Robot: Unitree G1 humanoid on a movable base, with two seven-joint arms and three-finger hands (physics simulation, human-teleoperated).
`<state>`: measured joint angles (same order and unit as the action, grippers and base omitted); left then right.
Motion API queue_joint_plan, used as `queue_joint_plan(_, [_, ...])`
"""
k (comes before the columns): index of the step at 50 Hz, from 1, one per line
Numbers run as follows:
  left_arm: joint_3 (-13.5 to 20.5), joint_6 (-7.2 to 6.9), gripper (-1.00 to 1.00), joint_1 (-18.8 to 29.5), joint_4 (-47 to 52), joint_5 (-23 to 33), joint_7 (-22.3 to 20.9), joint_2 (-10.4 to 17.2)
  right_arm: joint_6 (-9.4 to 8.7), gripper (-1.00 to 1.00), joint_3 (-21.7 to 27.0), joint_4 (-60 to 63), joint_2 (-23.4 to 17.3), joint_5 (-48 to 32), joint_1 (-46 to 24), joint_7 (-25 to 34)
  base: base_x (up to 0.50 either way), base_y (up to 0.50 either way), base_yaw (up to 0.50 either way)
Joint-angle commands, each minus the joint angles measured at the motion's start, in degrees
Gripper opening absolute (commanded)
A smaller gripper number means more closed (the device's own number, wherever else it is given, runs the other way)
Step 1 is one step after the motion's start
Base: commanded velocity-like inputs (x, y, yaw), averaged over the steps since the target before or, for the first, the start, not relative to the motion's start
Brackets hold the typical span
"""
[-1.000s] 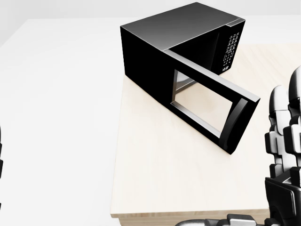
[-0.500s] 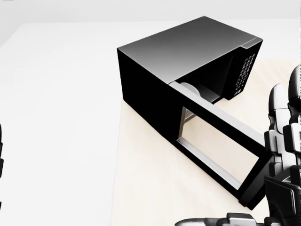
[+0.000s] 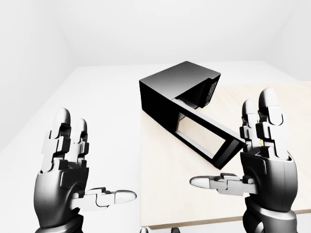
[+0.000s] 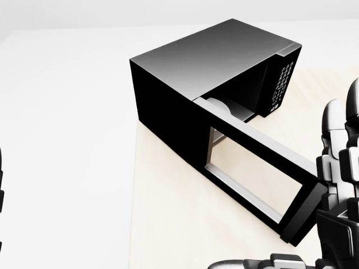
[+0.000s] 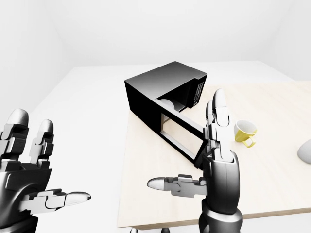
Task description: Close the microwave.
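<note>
A black microwave [image 4: 207, 61] stands on the light wood table [image 4: 168, 224], at the table's left edge in the head view. Its windowed door [image 4: 258, 182] is wide open and swings out toward the bottom right; the keypad [image 4: 283, 81] faces right. My right hand [image 3: 238, 150] is open with its fingers upright, just right of the door's free end and apart from it. My left hand [image 3: 90, 160] is open at the lower left, over the white floor and well left of the microwave. Only a sliver of it shows in the head view.
A yellow mug [image 5: 244, 132] stands on the table right of the door's end. A grey rounded object [image 5: 305, 150] shows at the right edge of the right-eye view. White floor surrounds the table to the left and beyond.
The camera has moved closer: the microwave looms larger and now sits slightly further left in the head view. The door stays open at about the same angle. Both hands keep their pose.
</note>
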<state>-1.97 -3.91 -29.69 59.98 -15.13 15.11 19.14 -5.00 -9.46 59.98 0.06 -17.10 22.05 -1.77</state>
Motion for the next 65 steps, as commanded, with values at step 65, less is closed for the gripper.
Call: queue_joint_plan(65, [1.01,-1.09,1.00,0.51,0.01,2.39,-2.64,-3.88,3.93,1.00,-19.91,-30.11,-9.44,-3.36,-1.78,-15.92,0.00,0.00,0.00])
